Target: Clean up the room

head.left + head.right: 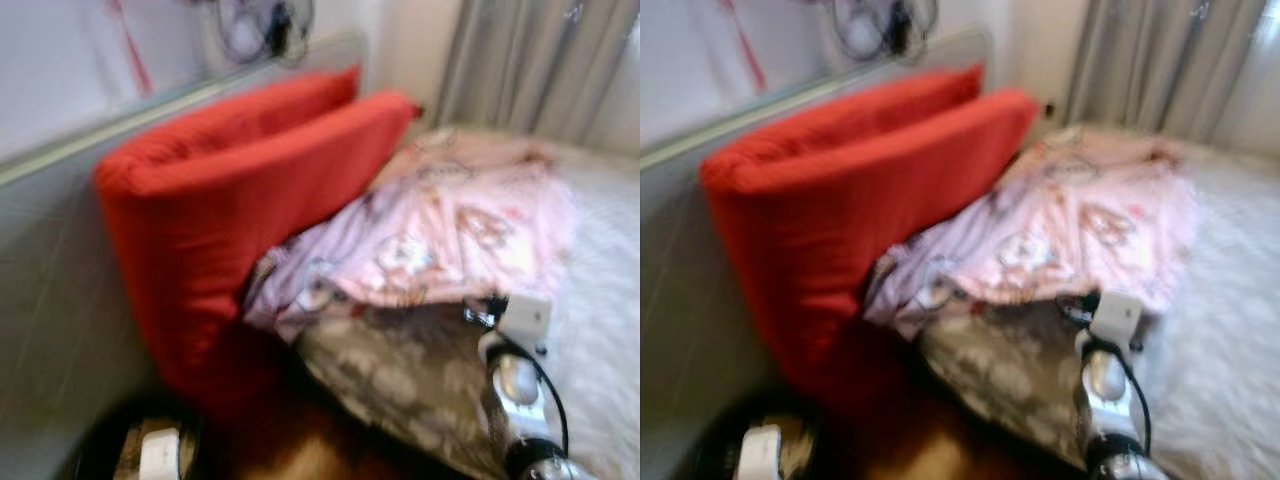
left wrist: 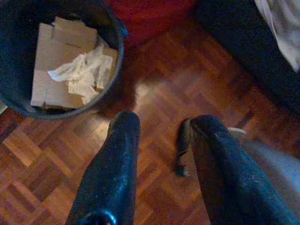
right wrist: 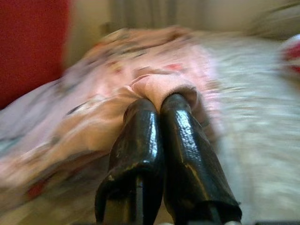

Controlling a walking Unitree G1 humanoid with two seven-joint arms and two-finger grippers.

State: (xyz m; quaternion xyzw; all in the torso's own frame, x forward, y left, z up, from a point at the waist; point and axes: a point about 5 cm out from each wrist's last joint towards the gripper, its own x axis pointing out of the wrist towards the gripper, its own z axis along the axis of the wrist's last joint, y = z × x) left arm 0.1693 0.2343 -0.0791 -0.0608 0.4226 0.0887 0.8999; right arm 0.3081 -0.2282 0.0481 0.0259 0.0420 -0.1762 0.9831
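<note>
A pink patterned blanket (image 1: pixel 450 225) lies bunched on the bed, over a grey flowered cover (image 1: pixel 400 375). My right arm (image 1: pixel 520 385) reaches up to the blanket's near edge. My right gripper (image 3: pixel 159 101) is shut, with a fold of the pink blanket (image 3: pixel 164 84) pinched at its tips. My left gripper (image 2: pixel 159 124) hangs open above the parquet floor (image 2: pixel 197 70). It is beside a dark bin (image 2: pixel 117 51) that holds flattened cardboard (image 2: pixel 56 51) and crumpled tissue (image 2: pixel 82 70). A small dark strip (image 2: pixel 180 150) lies on the floor between the left fingers.
One large folded red cushion leans against the grey headboard (image 1: pixel 50 290) to my left. Grey curtains (image 1: pixel 540 60) hang behind the bed. A white fluffy spread (image 1: pixel 600 300) covers the bed's right side. The bin (image 1: pixel 150 445) stands at the cushion's foot.
</note>
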